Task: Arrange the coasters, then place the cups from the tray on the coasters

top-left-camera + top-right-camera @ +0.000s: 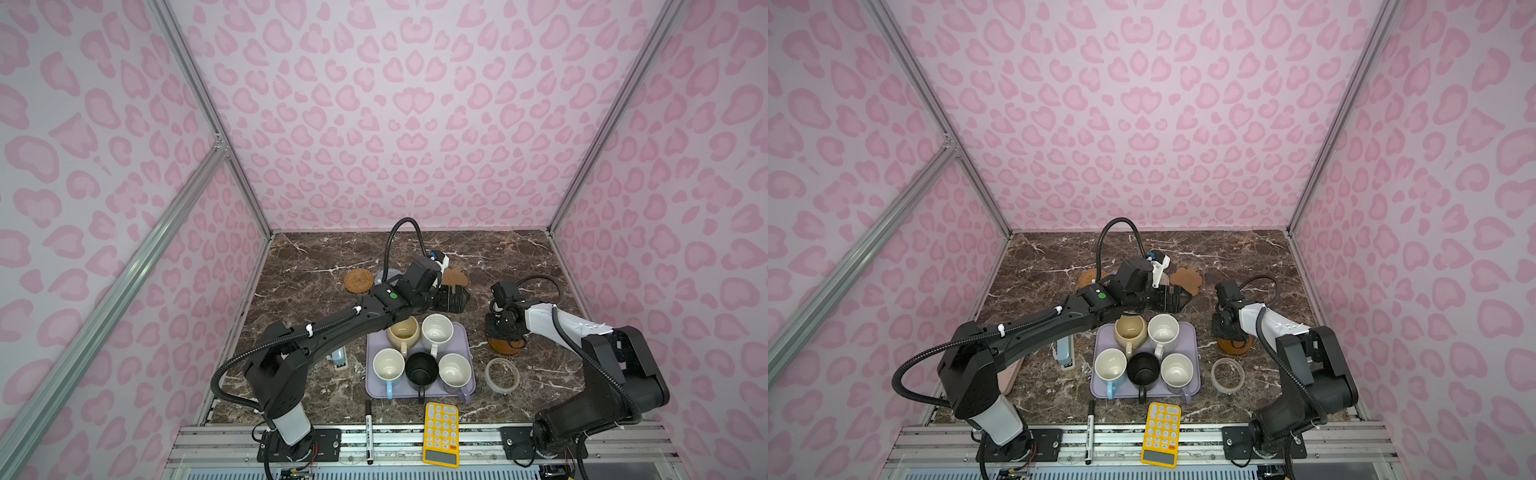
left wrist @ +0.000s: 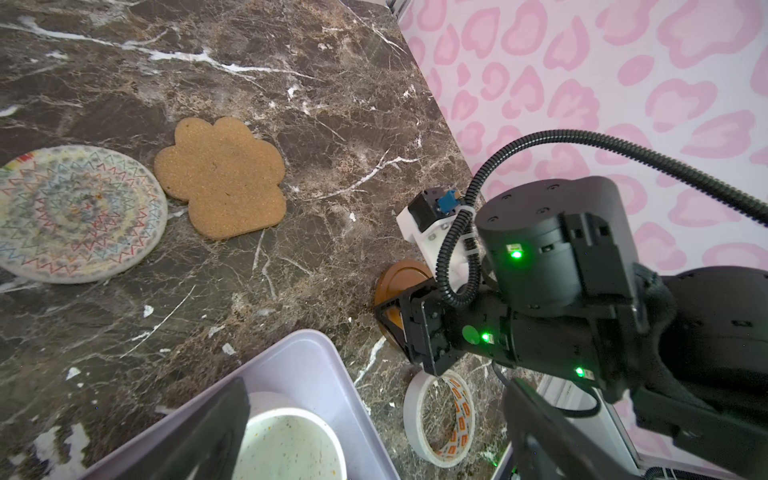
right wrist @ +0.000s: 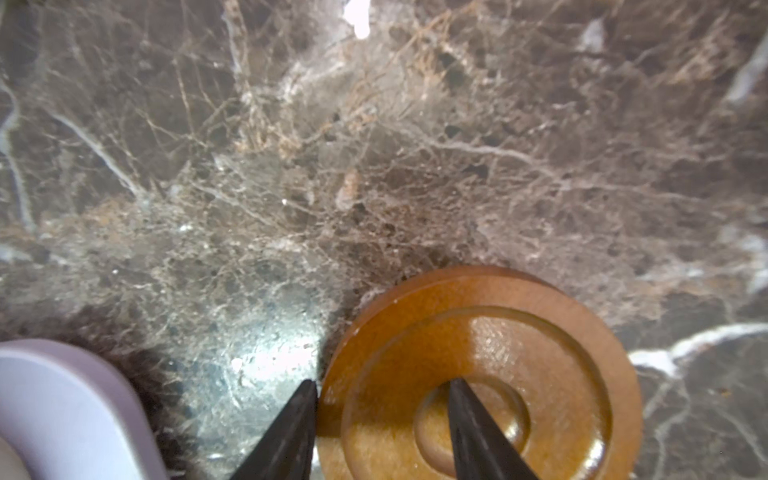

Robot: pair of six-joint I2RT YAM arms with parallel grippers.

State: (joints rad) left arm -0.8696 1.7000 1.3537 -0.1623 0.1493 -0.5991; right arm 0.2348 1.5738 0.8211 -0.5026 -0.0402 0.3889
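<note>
Open marble [image 1: 498, 257] behind tray [image 1: 440, 395], tape ring [image 1: 488, 376] near amber disc [image 1: 498, 347], mugs [image 1: 437, 330] packed tight

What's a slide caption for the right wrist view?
Right end effector straddling the edge of the amber coaster on marble table, lavender tray corner alongside.

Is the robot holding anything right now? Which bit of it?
The left gripper holds nothing, jaws open. On the right gripper the jaws straddle the rim of the amber-brown disc; whether they grip it yet cannot be told.
</note>
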